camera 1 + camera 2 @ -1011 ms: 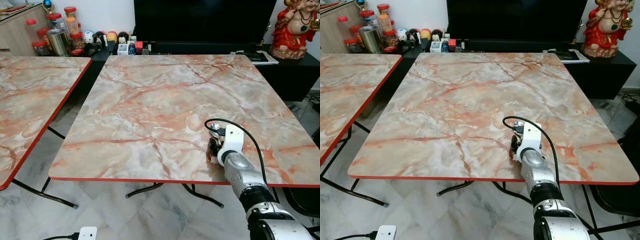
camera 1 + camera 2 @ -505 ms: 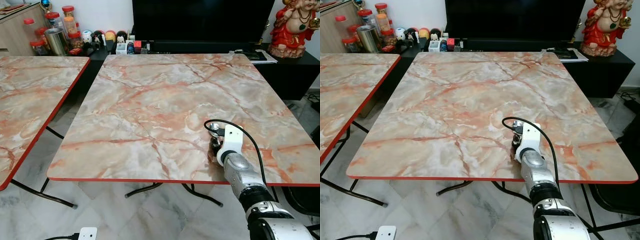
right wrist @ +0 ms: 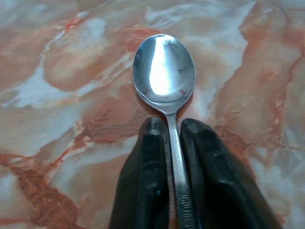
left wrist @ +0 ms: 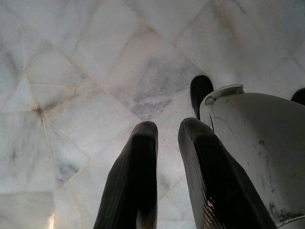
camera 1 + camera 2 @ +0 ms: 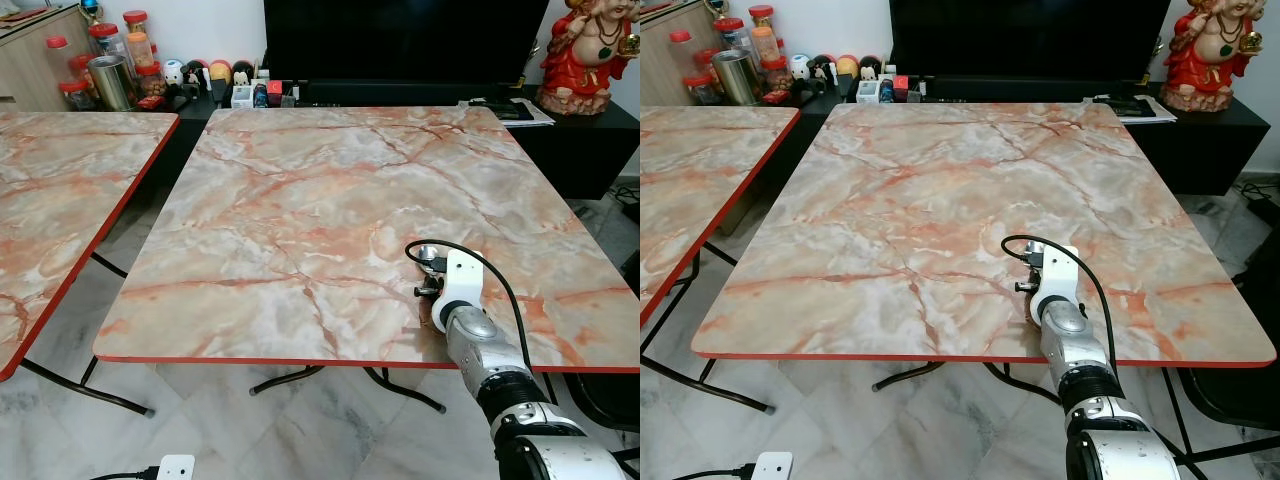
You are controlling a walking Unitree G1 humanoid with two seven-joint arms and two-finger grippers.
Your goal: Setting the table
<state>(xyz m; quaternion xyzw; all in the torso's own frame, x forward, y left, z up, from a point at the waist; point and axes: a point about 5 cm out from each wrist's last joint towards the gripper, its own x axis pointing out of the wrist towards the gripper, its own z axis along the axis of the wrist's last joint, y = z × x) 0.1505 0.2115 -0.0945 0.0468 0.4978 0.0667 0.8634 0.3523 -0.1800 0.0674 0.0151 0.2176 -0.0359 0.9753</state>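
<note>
The right gripper (image 3: 172, 138) sits low over the near right part of the marble counter (image 5: 300, 200), close to its red front edge. Its two black fingers (image 3: 145, 176) pinch the handle of a metal spoon (image 3: 164, 69), one finger on each side of the stem. The spoon's bowl points away from the wrist, face up and shiny, and seems to lie on or just above the counter; the view does not settle whether it touches. From the head, the spoon's bowl (image 5: 428, 253) peeks out just past the white wrist housing, beside a looping black cable (image 5: 470, 255).

The left gripper (image 4: 167, 138) hangs idle over the tiled floor (image 4: 95, 71), its fingers nearly together with a narrow gap and nothing between them.

A second marble counter (image 5: 60, 190) stands to the left. Behind are a dark screen (image 5: 400, 40), jars (image 5: 110, 60) and a red figurine (image 5: 590, 55).
</note>
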